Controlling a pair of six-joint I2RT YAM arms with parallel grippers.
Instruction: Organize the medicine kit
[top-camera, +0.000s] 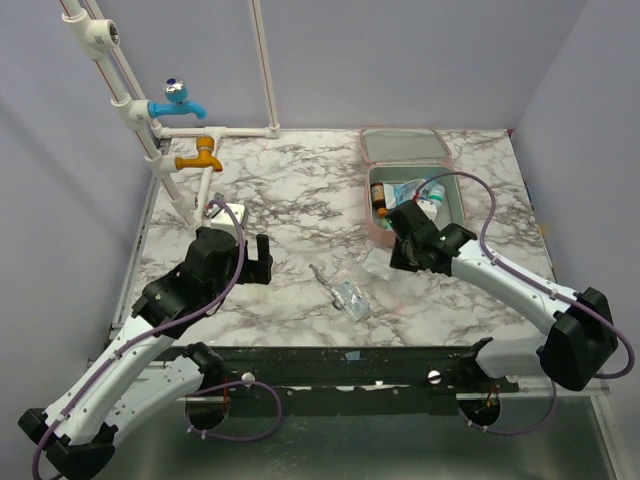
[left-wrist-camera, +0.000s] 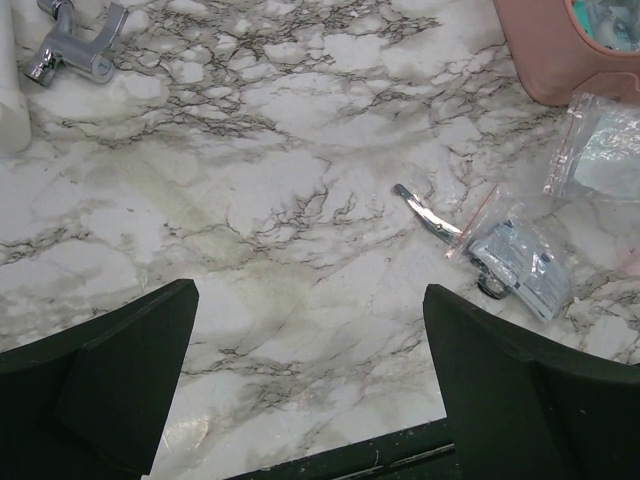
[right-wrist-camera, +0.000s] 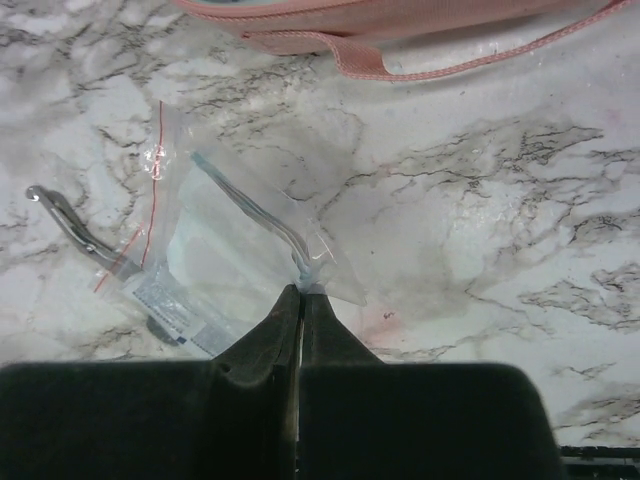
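From above, the kit (top-camera: 403, 147) lies open at the far right of the marble table (top-camera: 290, 190). Its lid is flat toward the back wall and its tray is nearer, with a brown bottle (top-camera: 379, 197) and teal packets inside. The right arm (top-camera: 500, 280) reaches to the tray's near edge, and its fingertips are hidden under the wrist here. The left gripper (top-camera: 262, 258) hovers left of centre, well apart from the kit. Between the arms lie a metal tool (top-camera: 320, 272) and a small packet (top-camera: 352, 300), touching. A blue tap (top-camera: 180, 100) and an orange tap (top-camera: 200, 156) stand at the far left. In the left wrist view, that gripper's fingers (left-wrist-camera: 130, 370) stand wide apart over bare marble, holding nothing. The tool and packet lie ahead to the right, with a clear bag (left-wrist-camera: 600, 150) beyond them, near the kit's pink corner. In the right wrist view, the right gripper (right-wrist-camera: 301, 300) has its fingers pressed together, clamped on a corner of the bag. The tool and packet lie just beside the bag's left edge, and the kit's pink edge runs across the top.
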